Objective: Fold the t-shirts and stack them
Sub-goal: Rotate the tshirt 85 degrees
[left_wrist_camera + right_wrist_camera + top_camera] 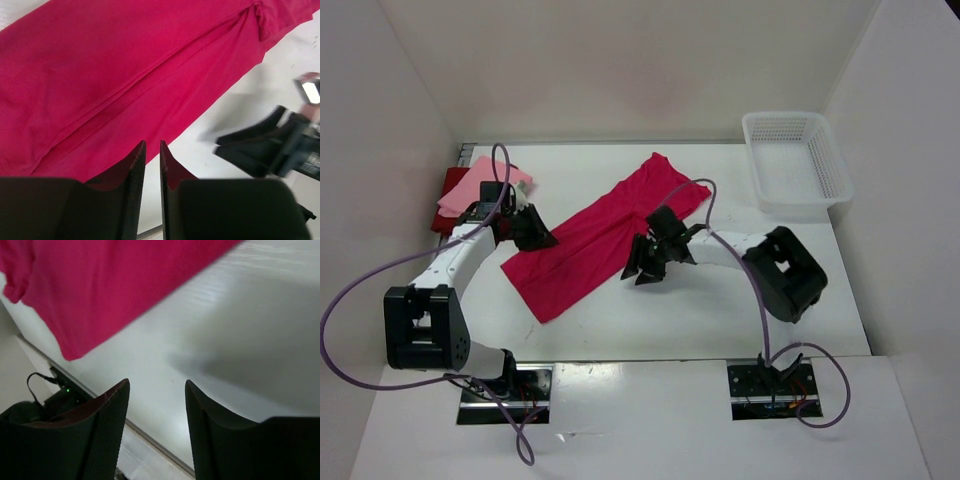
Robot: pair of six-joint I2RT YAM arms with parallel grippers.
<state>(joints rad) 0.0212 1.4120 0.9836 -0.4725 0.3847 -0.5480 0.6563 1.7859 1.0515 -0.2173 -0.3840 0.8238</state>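
Note:
The bright magenta-pink t-shirt [595,240] lies folded lengthwise into a long diagonal strip in the middle of the table, and it fills most of the left wrist view [125,75]. At the back left, the light pink t-shirt [485,183] lies folded on the dark red one [446,190]. My left gripper [542,240] hovers at the strip's left edge. Its jaws [152,142] stand a narrow gap apart with nothing between them. My right gripper [638,272] hangs just off the strip's near right edge, half open [157,382] and empty over bare table, with the magenta cloth [100,285] beyond it.
A white mesh basket [795,165] stands at the back right. White walls enclose the table on three sides. Purple cables loop from both arms. The table's near edge [150,440] and an arm base with a green light [62,390] show below the right fingers.

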